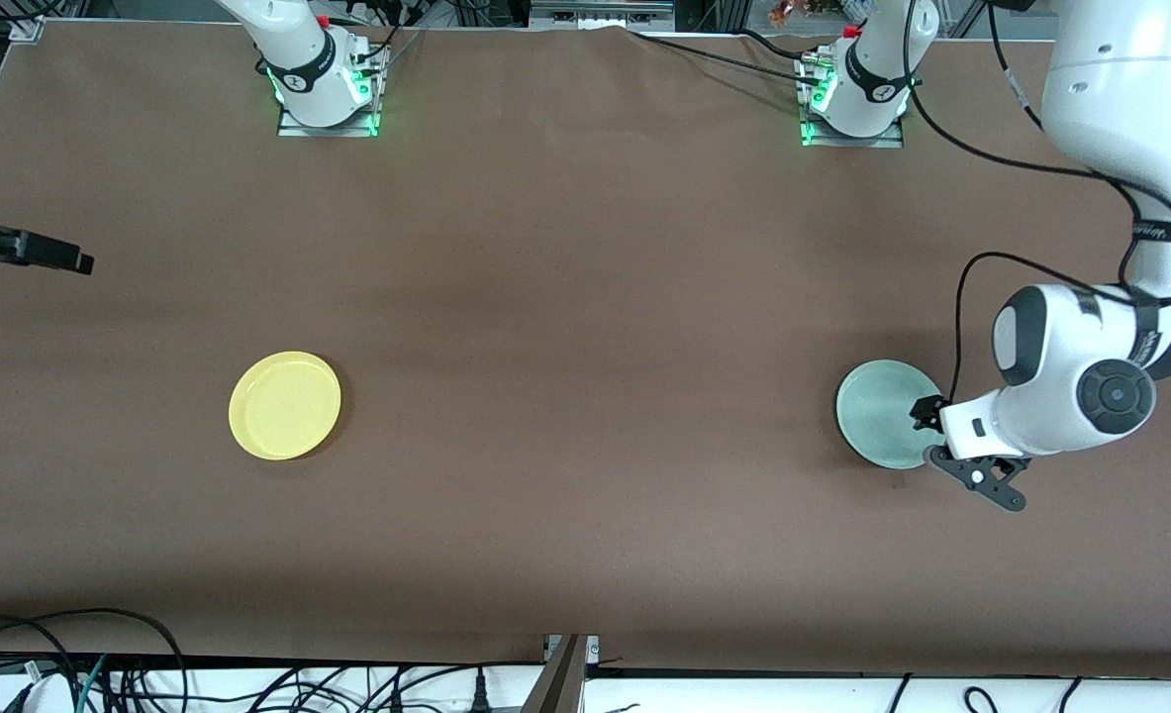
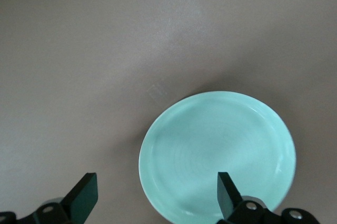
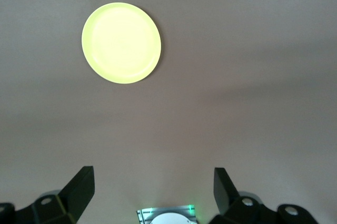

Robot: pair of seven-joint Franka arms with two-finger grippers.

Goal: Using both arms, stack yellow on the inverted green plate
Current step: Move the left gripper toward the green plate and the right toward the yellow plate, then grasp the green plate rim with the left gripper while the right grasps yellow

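green plate right of frame, rim up, apparently awaiting flipping | left tool spread at its edge | yellow lower left on tabletop | right tool spread, waiting, far from yellow

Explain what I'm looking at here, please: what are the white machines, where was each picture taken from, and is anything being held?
These are two white robot arms bolted to a brown table. The big picture looks down from a high camera facing them. The other two come from small cameras on each arm's wrist, looking past its black fingers.

Two plates lie rim up: a green plate toward the left arm's end and a yellow plate toward the right arm's end.

The left gripper hangs open over the green plate's edge, holding nothing. The right gripper waits open, high above bare table; only its tip shows at the edge of the big picture. Nothing is held.
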